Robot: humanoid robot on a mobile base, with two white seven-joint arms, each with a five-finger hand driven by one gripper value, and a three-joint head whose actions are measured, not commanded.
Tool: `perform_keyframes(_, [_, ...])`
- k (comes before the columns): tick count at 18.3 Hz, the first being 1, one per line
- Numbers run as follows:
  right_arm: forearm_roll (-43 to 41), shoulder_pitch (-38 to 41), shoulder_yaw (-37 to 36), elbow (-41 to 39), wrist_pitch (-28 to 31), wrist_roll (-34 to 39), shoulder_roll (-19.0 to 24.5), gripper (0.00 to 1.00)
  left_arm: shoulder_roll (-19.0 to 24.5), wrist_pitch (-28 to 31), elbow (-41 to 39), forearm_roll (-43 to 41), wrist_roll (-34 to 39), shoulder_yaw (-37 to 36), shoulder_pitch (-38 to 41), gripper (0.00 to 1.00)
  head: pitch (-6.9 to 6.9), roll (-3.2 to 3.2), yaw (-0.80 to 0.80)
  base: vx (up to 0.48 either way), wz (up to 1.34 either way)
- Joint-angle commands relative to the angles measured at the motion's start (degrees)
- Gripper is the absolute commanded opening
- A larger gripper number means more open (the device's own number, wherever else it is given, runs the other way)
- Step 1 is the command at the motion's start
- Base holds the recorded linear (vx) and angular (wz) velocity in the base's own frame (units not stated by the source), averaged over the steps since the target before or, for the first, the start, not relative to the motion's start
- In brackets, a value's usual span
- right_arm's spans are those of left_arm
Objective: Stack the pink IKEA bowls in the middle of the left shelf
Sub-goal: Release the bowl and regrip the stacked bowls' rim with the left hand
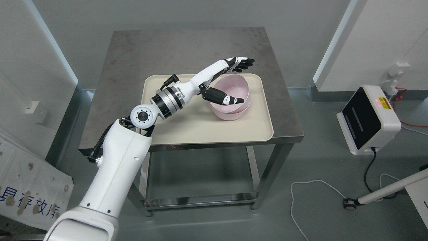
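Observation:
Two pink bowls sit nested on a beige tray on a steel table. The upper bowl lies tilted in the lower bowl. My left arm reaches in from the lower left across the tray. My left hand is open and straddles the upper bowl. Its fingers stretch out behind the far rim, and its thumb lies across the near rim. I cannot tell whether the hand touches the bowl. No shelf is in view.
The table has a low steel crossbar underneath. A white device with a black screen stands on the floor at the right, with cables and a white bar nearby. A white panel leans at the lower left.

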Motion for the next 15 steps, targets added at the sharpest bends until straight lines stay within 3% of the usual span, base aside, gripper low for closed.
perform_keyframes(1, [0.4, 0.0, -0.5, 0.0, 0.0, -0.3, -1.0, 1.00, 1.0, -2.0, -7.9, -7.6, -1.4, 5.3, 5.7, 0.81, 0.00, 0.00, 0.00, 0.000, 0.00])
perform_keyframes(7, [0.4, 0.0, -0.5, 0.0, 0.0, -0.3, -1.0, 1.00, 2.0, -1.7, -7.8, -24.9, -1.6, 5.5, 5.3, 0.79, 0.00, 0.00, 0.00, 0.000, 0.00])
perform_keyframes(15, [0.4, 0.0, -0.6, 0.0, 0.0, -0.3, -1.0, 1.00, 2.3, -1.6, -7.9, -35.2, -2.4, -0.1, 0.3, 0.68, 0.00, 0.00, 0.00, 0.000, 0.00])
